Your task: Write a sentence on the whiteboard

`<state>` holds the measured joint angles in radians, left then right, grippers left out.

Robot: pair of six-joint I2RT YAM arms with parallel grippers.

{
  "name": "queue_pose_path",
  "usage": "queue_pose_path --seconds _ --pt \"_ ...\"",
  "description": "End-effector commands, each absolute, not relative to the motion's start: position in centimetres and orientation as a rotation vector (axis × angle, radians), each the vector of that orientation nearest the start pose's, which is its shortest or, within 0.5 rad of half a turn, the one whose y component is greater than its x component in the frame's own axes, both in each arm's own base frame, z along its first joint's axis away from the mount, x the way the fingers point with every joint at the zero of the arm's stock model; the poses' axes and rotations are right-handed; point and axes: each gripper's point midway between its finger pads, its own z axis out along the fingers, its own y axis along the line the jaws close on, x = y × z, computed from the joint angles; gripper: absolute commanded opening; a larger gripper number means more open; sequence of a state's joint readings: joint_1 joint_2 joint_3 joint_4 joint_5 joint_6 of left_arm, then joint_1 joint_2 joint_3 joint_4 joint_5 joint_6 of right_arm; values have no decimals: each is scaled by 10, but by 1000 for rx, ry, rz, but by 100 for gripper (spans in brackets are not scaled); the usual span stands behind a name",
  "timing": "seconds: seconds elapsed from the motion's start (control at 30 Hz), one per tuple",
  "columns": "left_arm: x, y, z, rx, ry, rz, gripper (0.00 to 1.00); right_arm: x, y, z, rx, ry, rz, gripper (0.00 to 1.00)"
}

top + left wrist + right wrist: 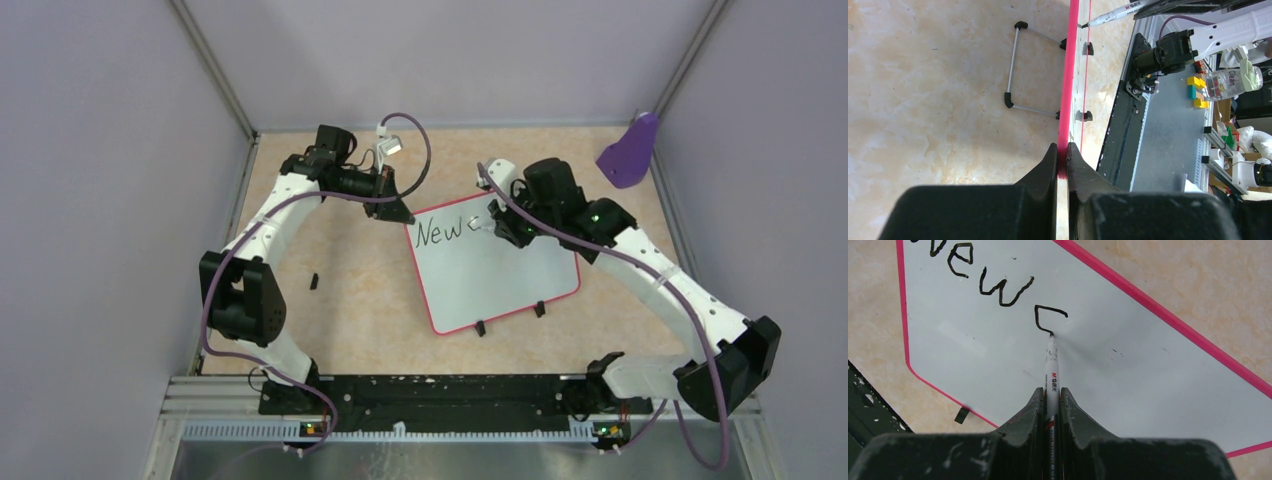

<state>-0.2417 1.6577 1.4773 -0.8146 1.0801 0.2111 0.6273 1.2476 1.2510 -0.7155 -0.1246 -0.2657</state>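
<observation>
The whiteboard (pixel 495 275) lies askew on the bench (pixel 350 290), its two black clip feet (pixel 480 328) along the edge facing the arm bases. The left claw (pixel 1062 152) sits at the whiteboard's far left corner, clamped tight on the pink rim, with the board seen edge-on between its fingers. Over at the whiteboard's top edge, the right claw (pixel 1051 395) is closed on a white marker (pixel 1051 360), barrel pinched between the two fingers and pointing straight out ahead. And the tip is down, touching the white surface right at the end of a fresh stroke! The sentence (pixel 445 232) so far reads "New" along the whiteboard's upper left, followed by one angular, hooked letter that looks like a "c", and that is where the marker tip rests. The rest of the whiteboard below the writing is bare white. A small black piece (pixel 314 281) lies on the bench well to the left of the whiteboard, and a purple object (pixel 630 152) sits beyond its far right corner.
</observation>
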Motion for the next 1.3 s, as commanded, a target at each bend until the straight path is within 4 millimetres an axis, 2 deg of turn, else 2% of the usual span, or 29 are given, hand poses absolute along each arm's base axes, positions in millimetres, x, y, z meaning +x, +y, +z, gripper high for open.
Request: queue_pose_path --seconds 0.0,0.27,0.47,0.63,1.27 --pt "294 -232 236 928 2090 -1364 0 281 206 270 -1001 1955 307 0" --pt "294 -232 236 928 2091 -1366 0 288 211 288 -986 1912 317 0" --pt "294 -232 236 930 2089 -1358 0 304 207 286 -952 1926 262 0" --pt "294 -232 235 928 2093 -1362 0 308 206 280 -950 1936 253 0" --pt "293 -232 234 929 2094 -1363 0 278 200 247 -992 2024 321 0"
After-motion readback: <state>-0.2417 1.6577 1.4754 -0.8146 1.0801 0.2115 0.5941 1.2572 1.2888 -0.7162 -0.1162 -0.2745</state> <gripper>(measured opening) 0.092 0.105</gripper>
